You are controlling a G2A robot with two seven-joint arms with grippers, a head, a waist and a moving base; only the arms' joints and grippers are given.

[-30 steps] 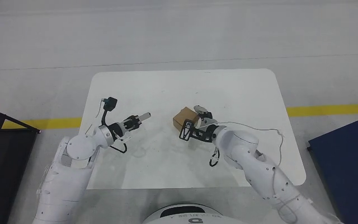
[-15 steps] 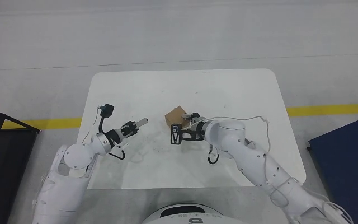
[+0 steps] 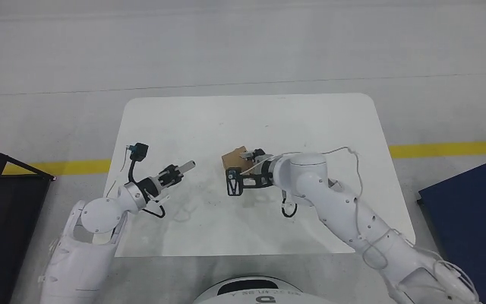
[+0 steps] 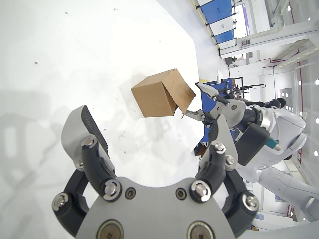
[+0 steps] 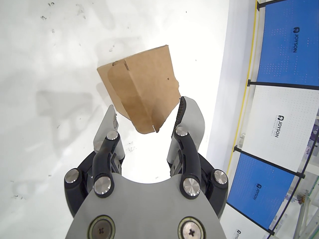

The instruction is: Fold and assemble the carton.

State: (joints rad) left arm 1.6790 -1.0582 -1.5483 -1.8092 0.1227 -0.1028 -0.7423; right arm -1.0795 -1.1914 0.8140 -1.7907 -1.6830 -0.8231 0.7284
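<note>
A small brown carton [image 3: 234, 158] stands on the white table [image 3: 326, 129] near its middle, with one flap [image 4: 180, 90] hanging open toward my right arm. My right gripper [image 3: 251, 157] is right at that open end. Its fingers are open and the flap's tip [image 5: 147, 123] lies between them; one pad [image 5: 180, 110] touches the cardboard edge. My left gripper [image 3: 187, 165] hovers open and empty over the table, a short way off on the carton's closed side [image 4: 152, 100]. From the left wrist, the right gripper [image 4: 200, 101] appears to the right of the carton.
The tabletop around the carton is bare, with faint scuff marks. A thin cable [image 3: 345, 156] loops from the right arm. Off the table lie a yellow floor line [image 3: 440, 150], a blue panel [image 3: 463, 216] and a dark object [image 3: 15, 178].
The carton has shifted left across the table and turned, with my right gripper following at its open end. My left gripper has drawn back a little to the left.
</note>
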